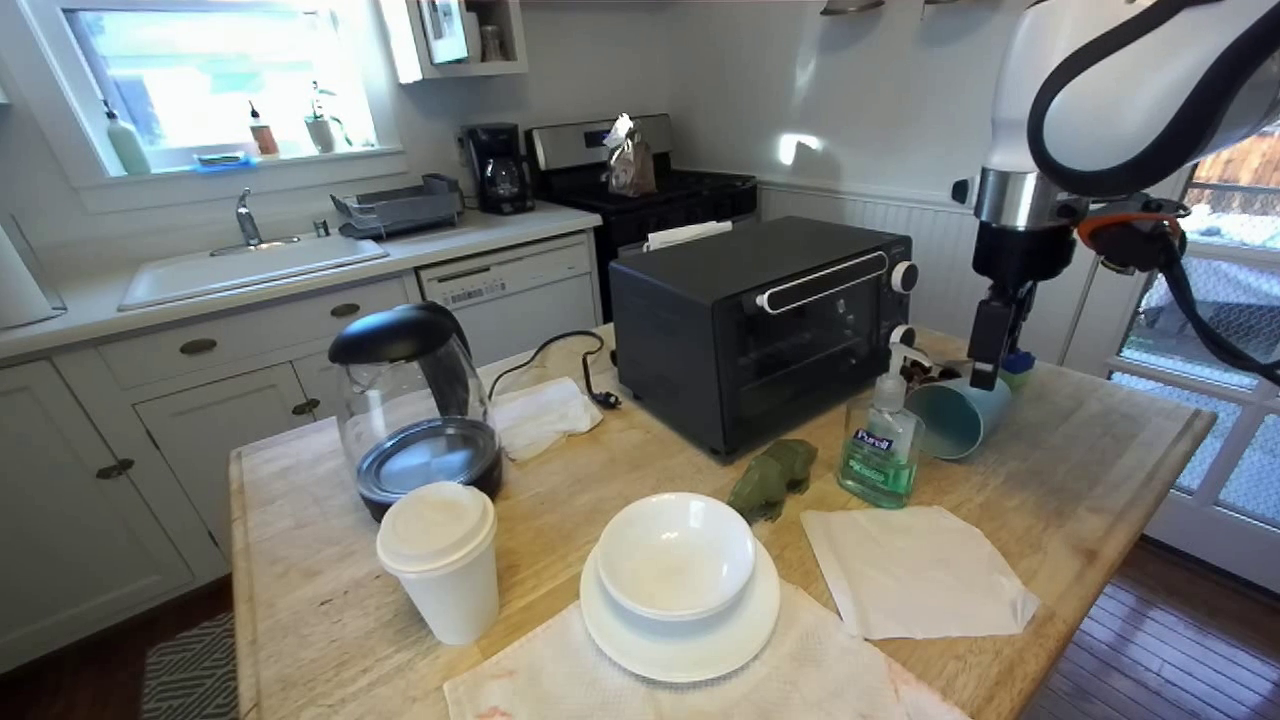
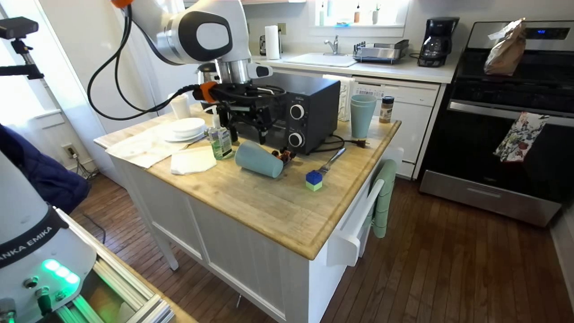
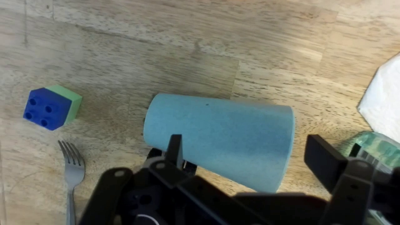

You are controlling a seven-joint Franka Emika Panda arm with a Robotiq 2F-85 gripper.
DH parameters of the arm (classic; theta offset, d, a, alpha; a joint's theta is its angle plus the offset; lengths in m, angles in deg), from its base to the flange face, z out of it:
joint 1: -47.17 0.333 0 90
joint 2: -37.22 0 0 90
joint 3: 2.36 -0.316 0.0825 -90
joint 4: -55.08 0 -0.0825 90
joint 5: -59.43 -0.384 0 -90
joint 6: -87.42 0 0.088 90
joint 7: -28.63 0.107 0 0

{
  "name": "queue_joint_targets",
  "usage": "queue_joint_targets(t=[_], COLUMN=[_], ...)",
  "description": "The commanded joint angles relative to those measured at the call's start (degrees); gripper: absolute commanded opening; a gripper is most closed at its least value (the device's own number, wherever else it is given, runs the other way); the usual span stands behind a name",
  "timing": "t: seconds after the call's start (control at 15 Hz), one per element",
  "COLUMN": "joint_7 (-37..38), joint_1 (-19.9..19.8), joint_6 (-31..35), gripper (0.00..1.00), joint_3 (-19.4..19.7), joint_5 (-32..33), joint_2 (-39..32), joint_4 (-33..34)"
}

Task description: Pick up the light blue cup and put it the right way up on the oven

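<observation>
The light blue cup [image 3: 218,134] lies on its side on the wooden table, its mouth toward the hand sanitizer bottle, in all three views. Beside it stands the black toaster oven [image 1: 760,255], door closed and flat top bare; the oven [image 2: 316,119] shows only in the two exterior views. My gripper [image 2: 248,137] hangs above the cup with its fingers pointing down. In the wrist view the gripper [image 3: 243,140] is open, nothing held: one finger [image 3: 175,150] overlaps the cup's side near its base, the other lies beyond its rim. The cup runs lengthwise across the opening.
A green-filled sanitizer bottle [image 1: 880,450] stands close to the cup's mouth. Small dark items [image 2: 284,155] lie against its far side. Past its base are a blue and green block [image 3: 51,107] and a fork [image 3: 74,172]. Similar upright blue tumblers [image 2: 362,115] stand behind the oven.
</observation>
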Motion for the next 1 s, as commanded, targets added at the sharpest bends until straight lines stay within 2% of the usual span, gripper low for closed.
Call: queue_joint_targets(t=[0.0, 0.47, 0.8, 0.93], joint_7=[3.11, 9.15, 20.95, 24.35], joint_1=[0.85, 2.26, 2.3, 2.28], joint_6=[5.69, 9.48, 11.96, 12.01], gripper=[1.0, 1.0, 1.0, 1.0], joint_3=[0.23, -0.03, 2.08, 2.51], joint_5=[7.27, 11.54, 25.98, 29.66], joint_2=[0.6, 0.33, -0.97, -1.17], joint_4=[-2.44, -4.59, -3.93, -3.74])
